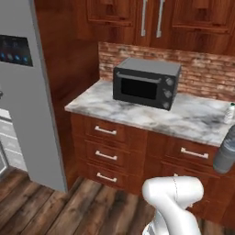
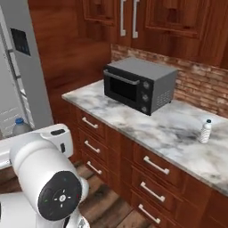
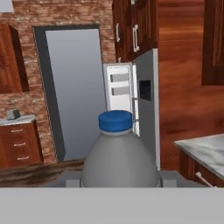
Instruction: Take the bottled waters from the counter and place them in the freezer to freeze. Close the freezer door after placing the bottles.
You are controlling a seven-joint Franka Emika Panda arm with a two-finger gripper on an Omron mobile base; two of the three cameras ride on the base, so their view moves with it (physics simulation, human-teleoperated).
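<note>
One darker grey ribbed plastic bottle with a blue cap sits clamped in our two-finger gripper. Clear-whitish bottle stands on the veined marble counter.

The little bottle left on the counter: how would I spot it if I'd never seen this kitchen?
Find the black toaster oven on the marble counter. Further along, to the right of the oven, a small clear-whitish bottle stands upright alone. Its blue cap and pale body set it apart; the other, darker grey bottle is off the counter.
</note>
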